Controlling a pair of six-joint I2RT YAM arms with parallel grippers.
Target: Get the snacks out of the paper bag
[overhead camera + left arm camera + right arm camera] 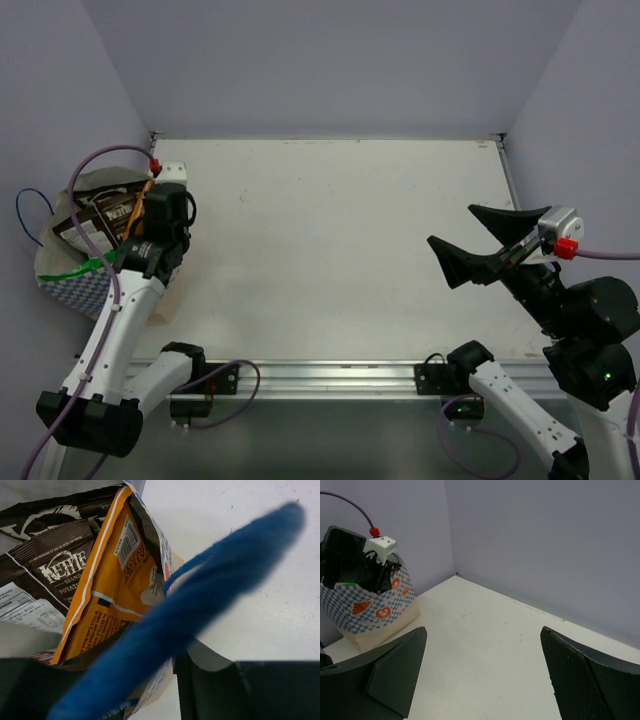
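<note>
The paper bag (62, 288), blue-and-white check with orange marks, stands at the table's left edge; it also shows in the right wrist view (372, 611). Inside it I see an orange packet (115, 590), a dark brown packet (55, 565) with white lettering and a green edge (85, 266). My left gripper (140, 235) is at the bag's right rim. In the left wrist view it (150, 682) is partly open, with the bag wall (159, 677) between its jaws and a gap beside it. The blue string handle (210, 585) crosses in front, blurred. My right gripper (450, 225) is wide open and empty.
The white table (340, 250) has purple walls at the back and on both sides. A metal rail (330, 375) runs along the near edge. The bag's other blue handle (25, 205) loops out to the left, past the table edge.
</note>
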